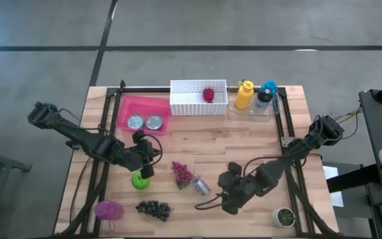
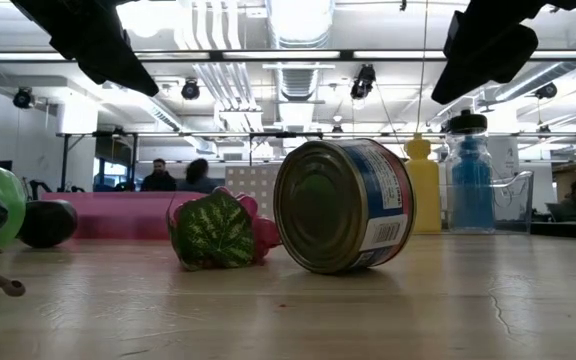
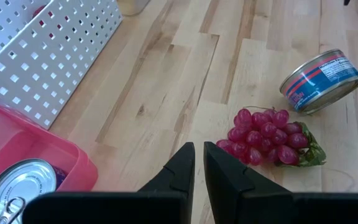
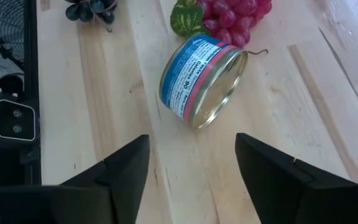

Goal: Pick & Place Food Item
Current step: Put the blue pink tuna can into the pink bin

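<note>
The right gripper [image 1: 225,198] is held low over the wooden table [image 1: 257,143] with its two dark fingers [image 4: 124,168] spread wide and nothing between them. Just ahead of it a blue-and-pink labelled tin can [image 4: 202,79] is seen lying on its side, flat end turned off to the side. Beyond the can, touching or nearly touching it, a bunch of red plastic grapes with a green leaf [image 4: 219,14] is laid on the boards.

The left gripper [image 1: 146,167] is poised above the table with its fingers [image 3: 178,171] drawn almost together and empty; the same grapes [image 3: 267,135] lie just ahead of it, and a green apple-like fruit [image 1: 140,180] sits right beside it
</note>
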You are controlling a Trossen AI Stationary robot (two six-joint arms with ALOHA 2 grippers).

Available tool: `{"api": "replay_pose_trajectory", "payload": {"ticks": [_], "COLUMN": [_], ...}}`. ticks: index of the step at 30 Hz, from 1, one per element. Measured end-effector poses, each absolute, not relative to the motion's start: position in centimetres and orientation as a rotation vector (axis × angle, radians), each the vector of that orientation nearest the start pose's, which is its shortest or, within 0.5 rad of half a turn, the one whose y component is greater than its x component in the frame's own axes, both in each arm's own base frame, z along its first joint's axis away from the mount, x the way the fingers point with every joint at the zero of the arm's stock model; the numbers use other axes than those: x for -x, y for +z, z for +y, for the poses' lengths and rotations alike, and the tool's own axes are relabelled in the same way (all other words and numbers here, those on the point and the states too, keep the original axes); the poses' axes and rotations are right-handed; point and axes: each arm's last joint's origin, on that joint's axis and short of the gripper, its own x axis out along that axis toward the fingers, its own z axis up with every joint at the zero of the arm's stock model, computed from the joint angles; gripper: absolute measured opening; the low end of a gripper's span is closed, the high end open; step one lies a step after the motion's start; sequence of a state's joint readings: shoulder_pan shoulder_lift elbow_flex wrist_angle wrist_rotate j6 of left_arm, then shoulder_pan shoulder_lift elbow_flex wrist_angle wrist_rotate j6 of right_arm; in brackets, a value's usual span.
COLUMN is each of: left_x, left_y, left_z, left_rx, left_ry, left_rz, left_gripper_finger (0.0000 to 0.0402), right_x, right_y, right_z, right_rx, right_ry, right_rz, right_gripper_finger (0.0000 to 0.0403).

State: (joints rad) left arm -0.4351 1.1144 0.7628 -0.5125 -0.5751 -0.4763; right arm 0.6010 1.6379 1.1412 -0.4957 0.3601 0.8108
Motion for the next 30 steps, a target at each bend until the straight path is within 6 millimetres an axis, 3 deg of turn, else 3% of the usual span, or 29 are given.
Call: {"api": "replay_pose_trajectory", "payload": {"ticks": [17, 26, 30], "left_x": [-20.1, -20.0, -20.0], "left_y": [24.2, 24.2, 24.2], "left_z": [-7.6, -7.6, -7.6], "left_rx": [0.035, 0.033, 0.033], "left_ry": [0.304, 0.305, 0.305], "left_rz": [0.699, 0.703, 0.703], "left_gripper_finger": [0.0039, 0.0038, 0.0038], "right_x": [-28.2, -29.2, -29.9], "right_y": [22.4, 20.7, 21.8], "right_z": [17.9, 18.7, 19.2], "right_rx": [-0.387, -0.42, -0.429], "right_ry": [-0.259, -0.298, -0.295], "right_rz": [0.825, 0.845, 0.83], "right_gripper_finger": [0.0243, 0.024, 0.0246]}}
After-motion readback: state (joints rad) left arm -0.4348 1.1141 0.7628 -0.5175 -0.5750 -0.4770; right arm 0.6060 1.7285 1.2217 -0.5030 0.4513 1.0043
